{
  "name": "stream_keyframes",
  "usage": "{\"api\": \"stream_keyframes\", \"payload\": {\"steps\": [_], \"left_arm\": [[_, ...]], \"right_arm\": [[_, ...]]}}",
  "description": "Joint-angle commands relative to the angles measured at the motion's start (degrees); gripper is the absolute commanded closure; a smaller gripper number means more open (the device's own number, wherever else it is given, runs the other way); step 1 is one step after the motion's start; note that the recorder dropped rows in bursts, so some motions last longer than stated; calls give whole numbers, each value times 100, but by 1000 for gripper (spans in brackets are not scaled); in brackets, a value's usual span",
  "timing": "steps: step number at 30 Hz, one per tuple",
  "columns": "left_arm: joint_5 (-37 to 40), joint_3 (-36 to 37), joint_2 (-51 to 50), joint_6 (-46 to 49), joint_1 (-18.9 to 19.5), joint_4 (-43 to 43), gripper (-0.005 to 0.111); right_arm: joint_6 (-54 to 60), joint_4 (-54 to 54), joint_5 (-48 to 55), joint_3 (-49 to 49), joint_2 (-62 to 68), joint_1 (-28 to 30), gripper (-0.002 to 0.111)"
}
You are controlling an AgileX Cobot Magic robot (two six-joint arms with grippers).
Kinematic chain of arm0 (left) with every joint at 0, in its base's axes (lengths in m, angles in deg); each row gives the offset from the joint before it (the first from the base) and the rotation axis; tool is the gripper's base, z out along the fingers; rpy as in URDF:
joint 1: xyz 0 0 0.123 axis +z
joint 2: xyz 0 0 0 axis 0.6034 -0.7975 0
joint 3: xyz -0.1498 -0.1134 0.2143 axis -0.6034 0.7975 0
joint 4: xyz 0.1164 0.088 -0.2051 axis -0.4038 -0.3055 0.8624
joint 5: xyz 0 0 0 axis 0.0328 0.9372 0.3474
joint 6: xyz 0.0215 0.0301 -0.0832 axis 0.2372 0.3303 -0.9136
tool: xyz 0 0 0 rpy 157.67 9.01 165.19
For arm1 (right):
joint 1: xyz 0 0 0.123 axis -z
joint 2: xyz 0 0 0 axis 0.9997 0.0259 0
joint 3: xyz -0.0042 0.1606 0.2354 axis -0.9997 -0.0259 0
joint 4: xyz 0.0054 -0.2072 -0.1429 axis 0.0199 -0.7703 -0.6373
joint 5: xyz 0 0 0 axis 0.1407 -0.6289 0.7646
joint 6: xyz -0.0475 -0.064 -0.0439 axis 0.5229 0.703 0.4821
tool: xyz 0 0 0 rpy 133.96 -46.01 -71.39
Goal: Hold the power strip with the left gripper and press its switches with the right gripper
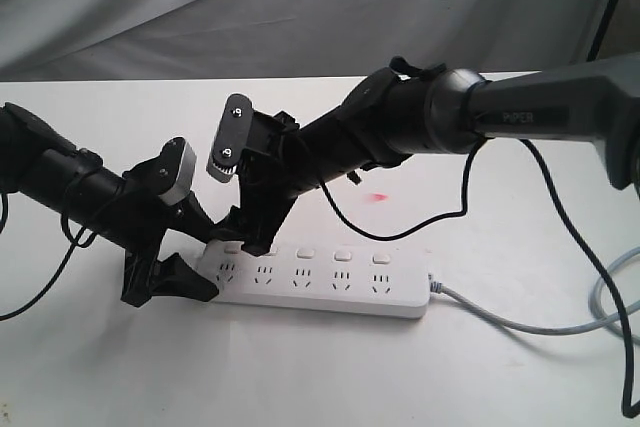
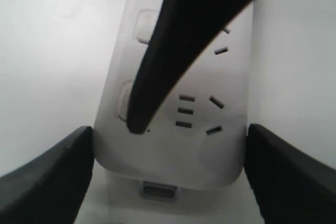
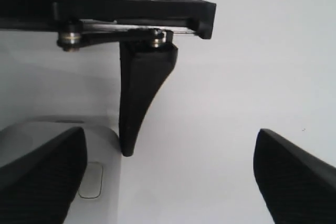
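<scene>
Left pincer (image 2: 169,129) is clamping the power strip (image 1: 320,282) against sliding while wide-open right pincer (image 3: 169,132) is seemingly pressing a switch (image 2: 125,100).

**Left arm:** your slim black arm comes in low from the left of the exterior view, wrist tilted downward.

**Left gripper** (image 2: 169,129): jaws held apart and pressed against the two long sides of the power strip (image 1: 330,297) at its end, one jaw per side.

**Right arm:** your thicker black arm reaches in from the right and crosses the middle, forearm sloping down.

**Right gripper** (image 3: 169,132): fingers spread wide, gripping nothing and pointing down. One fingertip (image 2: 137,121) sits just ahead of your left jaws.
</scene>
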Motion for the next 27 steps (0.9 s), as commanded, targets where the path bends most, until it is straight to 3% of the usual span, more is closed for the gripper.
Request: {"api": "stream_keyframes", "payload": {"steps": [1,27], "left_arm": [[-310,28,-151,-14,-40,-175,51],[-310,28,-151,-14,-40,-175,51]], "right_arm": [[-41,-41,-185,38,130,15,29],[-342,-689,-177,38,185,6,29]]}}
